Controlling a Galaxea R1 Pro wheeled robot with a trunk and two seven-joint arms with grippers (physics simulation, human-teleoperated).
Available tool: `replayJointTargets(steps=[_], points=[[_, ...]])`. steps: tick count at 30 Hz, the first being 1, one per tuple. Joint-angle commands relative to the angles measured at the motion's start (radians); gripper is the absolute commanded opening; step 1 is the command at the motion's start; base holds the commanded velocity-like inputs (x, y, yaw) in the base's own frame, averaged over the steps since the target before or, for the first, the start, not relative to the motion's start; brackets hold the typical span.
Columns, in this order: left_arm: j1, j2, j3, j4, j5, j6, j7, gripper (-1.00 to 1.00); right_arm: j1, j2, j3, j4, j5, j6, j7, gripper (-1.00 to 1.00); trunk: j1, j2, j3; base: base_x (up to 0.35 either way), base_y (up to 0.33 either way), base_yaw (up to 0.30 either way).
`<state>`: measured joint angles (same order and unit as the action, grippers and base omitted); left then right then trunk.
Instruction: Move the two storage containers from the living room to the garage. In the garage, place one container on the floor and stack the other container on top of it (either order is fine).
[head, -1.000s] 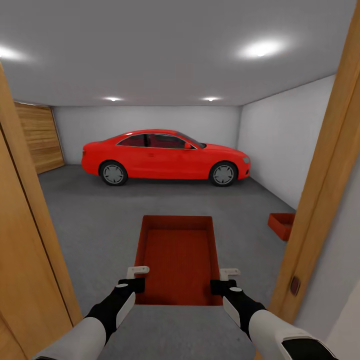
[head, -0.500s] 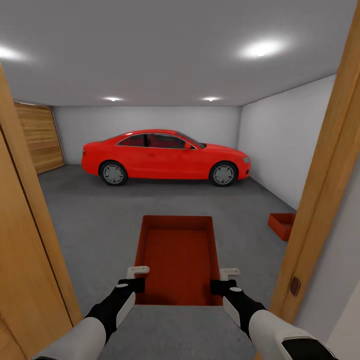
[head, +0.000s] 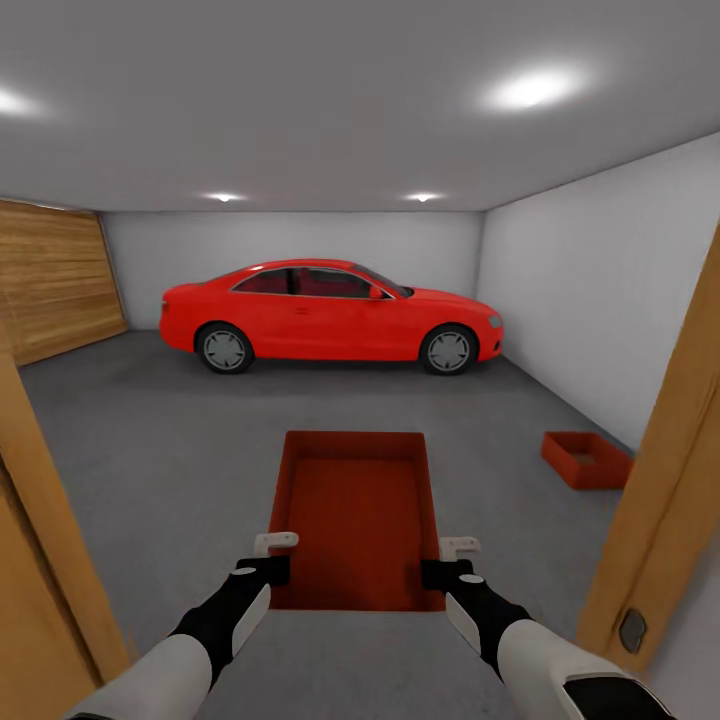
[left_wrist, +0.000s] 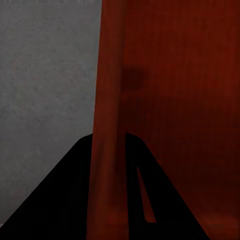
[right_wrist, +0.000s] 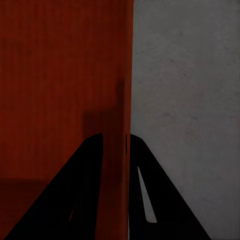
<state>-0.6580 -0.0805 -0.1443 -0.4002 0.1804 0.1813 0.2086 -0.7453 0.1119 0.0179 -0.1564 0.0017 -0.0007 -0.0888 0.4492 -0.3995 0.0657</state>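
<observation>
While the robot sits in the doorway to the garage, both arms carry one container (head: 357, 515) out front, level, open side up, above the floor (head: 170, 450). Left gripper (head: 272, 556) pinches the left long wall near the close corner; the left wrist view shows that wall (left_wrist: 107, 150) running between the two dark fingers (left_wrist: 65, 195), clamped on it. Right gripper (head: 452, 560) does the same on the right wall (right_wrist: 123, 150), one finger (right_wrist: 75, 195) inside, one outside. Gripping opposite walls likely keeps the thin bin from tipping or twisting while the base rolls.

Second container (head: 587, 459) sits on the concrete by the right wall, ahead and to the right, well apart from the carried one. Looks set down flat, open top up, so it is probably the base for the stack. Judgement: carry step nearly over; next is to drive toward that bin, line the held one up over it and lower it in.

Wooden door frame (head: 665, 480) is close on the right, another wooden edge (head: 40, 540) on the left; clipping either with the bin or an elbow is the risk. Red car (head: 330, 315) parked across the back, slatted wooden door (head: 55, 280) on the left wall.

No brands, labels or writing readable anywhere; bins are plain, and the car's plate and badge are not visible.
</observation>
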Motion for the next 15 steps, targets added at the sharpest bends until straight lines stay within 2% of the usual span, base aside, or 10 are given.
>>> replayJointTargets(steps=[1, 15], points=[[0.0, 0.001, 0.003, 0.0, 0.009, 0.006, 0.008, -1.0, 0.0, 0.0, -0.013, -0.003, 0.012, -0.001, -0.009, -1.0, 0.001, -0.001, 0.0, 0.321, 0.0, 0.0], [0.0, 0.001, 0.003, 0.0, 0.009, 0.006, 0.008, -1.0, 0.0, 0.0, -0.013, -0.003, 0.012, -0.001, -0.009, -1.0, 0.001, -0.001, 0.0, 0.322, 0.0, 0.0]])
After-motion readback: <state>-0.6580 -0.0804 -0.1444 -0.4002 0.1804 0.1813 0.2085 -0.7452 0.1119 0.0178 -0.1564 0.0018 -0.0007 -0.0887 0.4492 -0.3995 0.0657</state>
